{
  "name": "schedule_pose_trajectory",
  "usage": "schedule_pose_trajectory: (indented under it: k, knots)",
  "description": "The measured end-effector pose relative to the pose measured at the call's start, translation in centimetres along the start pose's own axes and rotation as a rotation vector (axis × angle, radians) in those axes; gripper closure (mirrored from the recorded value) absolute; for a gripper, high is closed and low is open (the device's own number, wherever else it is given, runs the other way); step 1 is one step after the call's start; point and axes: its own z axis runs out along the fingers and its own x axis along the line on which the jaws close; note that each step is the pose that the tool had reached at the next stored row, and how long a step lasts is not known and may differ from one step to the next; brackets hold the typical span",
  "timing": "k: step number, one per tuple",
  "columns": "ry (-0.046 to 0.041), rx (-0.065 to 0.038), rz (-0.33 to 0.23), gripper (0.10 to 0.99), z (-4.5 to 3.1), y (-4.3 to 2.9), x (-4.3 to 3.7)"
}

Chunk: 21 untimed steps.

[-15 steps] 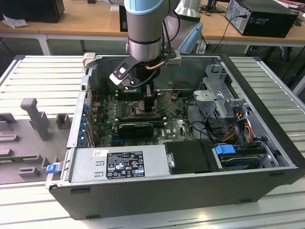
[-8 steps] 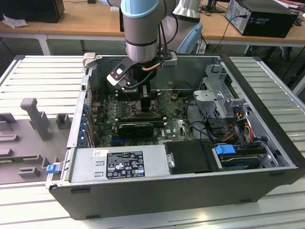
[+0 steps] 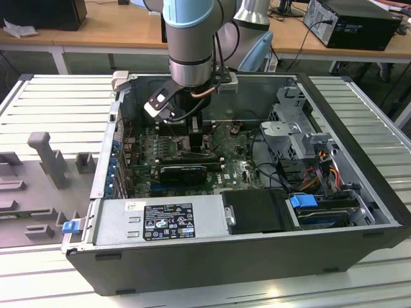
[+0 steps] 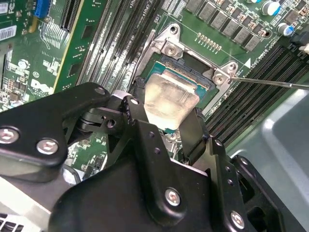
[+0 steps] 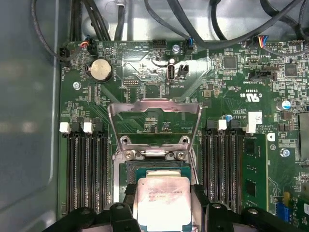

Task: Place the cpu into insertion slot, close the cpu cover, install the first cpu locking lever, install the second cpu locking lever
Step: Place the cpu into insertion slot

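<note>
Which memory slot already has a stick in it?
The outermost one of the bank away from the grey case wall, farthest from the cpu: a green module stands in it; the others are empty and black.

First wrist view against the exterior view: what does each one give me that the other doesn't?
First wrist view: the chip held by the gripper at the socket, the cover swung open, a coin battery. Exterior view: the arm, the whole computer case, its power supply, the slatted table. Shared: the green motherboard.
</note>
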Motion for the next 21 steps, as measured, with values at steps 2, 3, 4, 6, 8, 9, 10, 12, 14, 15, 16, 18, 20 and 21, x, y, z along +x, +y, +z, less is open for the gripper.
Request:
schedule_pose_trajectory:
  k: [2,3,4,6,8,9,10,12,14,15,16,18,20,21]
  knots:
    - [-0.0005,0.0,0.008,0.557,0.18,-0.01,0.03]
    - [-0.0005,0.0,0.008,0.557,0.26,-0.02,0.05]
    - [-0.0005,0.0,0.008,0.557,0.42,-0.03,0.08]
    - [-0.0005,0.0,0.008,0.557,0.59,-0.05,0.14]
    - [-0.0006,0.0,0.008,0.557,0.66,-0.04,0.19]
    - [-0.0005,0.0,0.008,0.557,0.7,-0.04,0.21]
    - [-0.0004,0.0,0.008,0.557,0.76,-0.04,0.24]
    - [-0.0006,0.0,0.008,0.557,0.9,-0.06,0.31]
    - [-0.0004,0.0,0.008,0.557,1.09,-0.07,0.43]
    - [-0.0005,0.0,0.008,0.557,1.13,-0.07,0.46]
    - [-0.0008,0.0,0.008,0.557,1.13,-0.08,0.46]
    - [-0.0013,0.0,0.008,0.557,1.14,-0.08,0.46]
    - [-0.0021,0.0,0.008,0.557,1.14,-0.08,0.46]
    - [-0.0021,0.0,0.008,0.545,1.15,-0.08,0.46]
